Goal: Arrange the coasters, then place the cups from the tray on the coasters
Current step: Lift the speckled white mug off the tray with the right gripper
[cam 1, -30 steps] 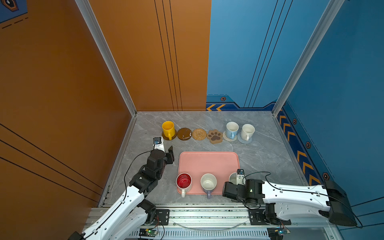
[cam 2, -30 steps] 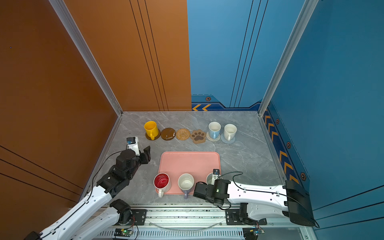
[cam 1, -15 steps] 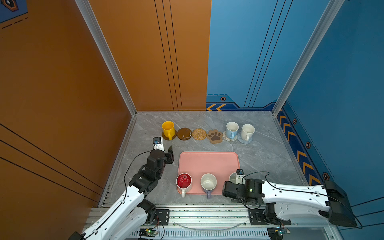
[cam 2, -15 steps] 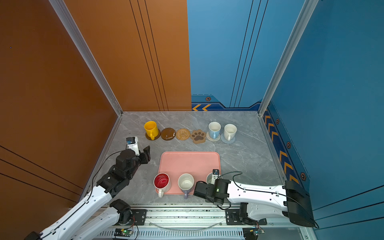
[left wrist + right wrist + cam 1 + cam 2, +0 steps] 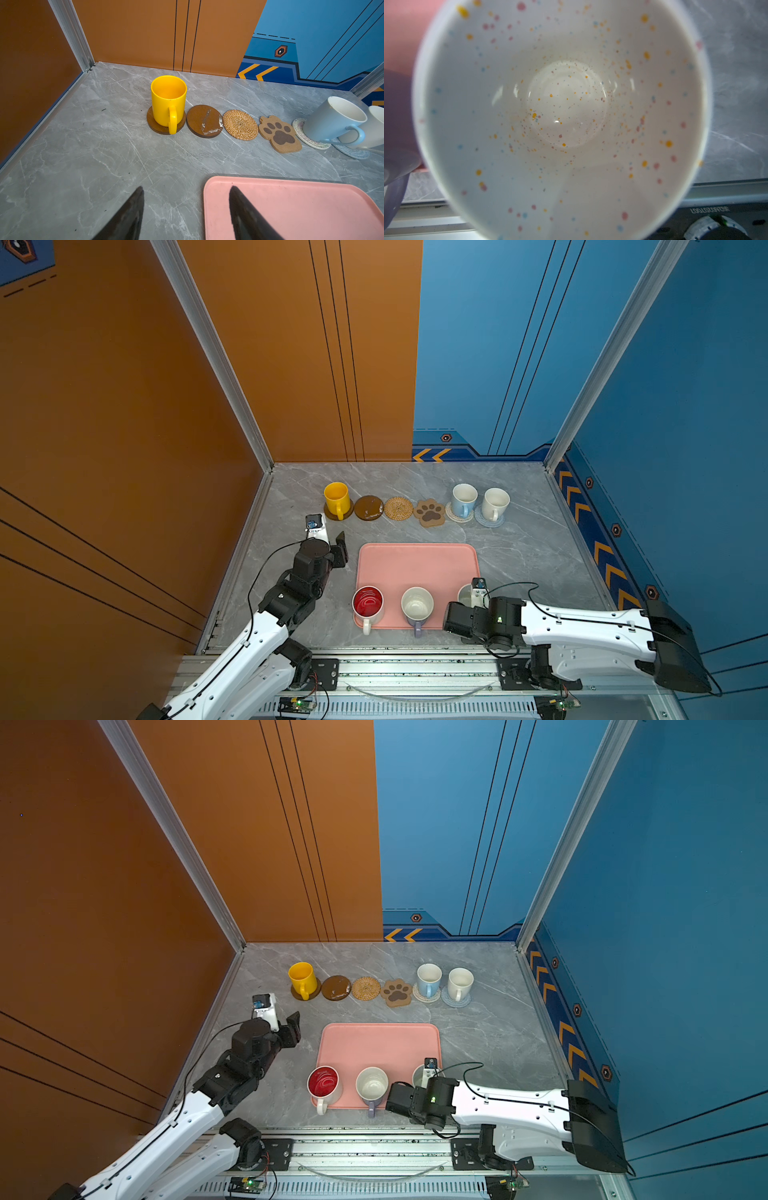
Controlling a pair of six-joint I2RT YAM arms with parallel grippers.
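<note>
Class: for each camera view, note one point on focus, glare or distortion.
Right wrist view: the speckled white mug fills the frame, its rim soft, small glints on its bottom. Left wrist view: the yellow mug is sharp, the left gripper is dark and soft-edged, the light blue mug looks tilted by wide-angle stretch. Both top views: even light, glare on the bare dark brown coaster.

Coasters (image 5: 398,509) in a row behind tray (image 5: 415,564); cups (image 5: 336,495) on leftmost and two rightmost; three more along tray's front edge.
</note>
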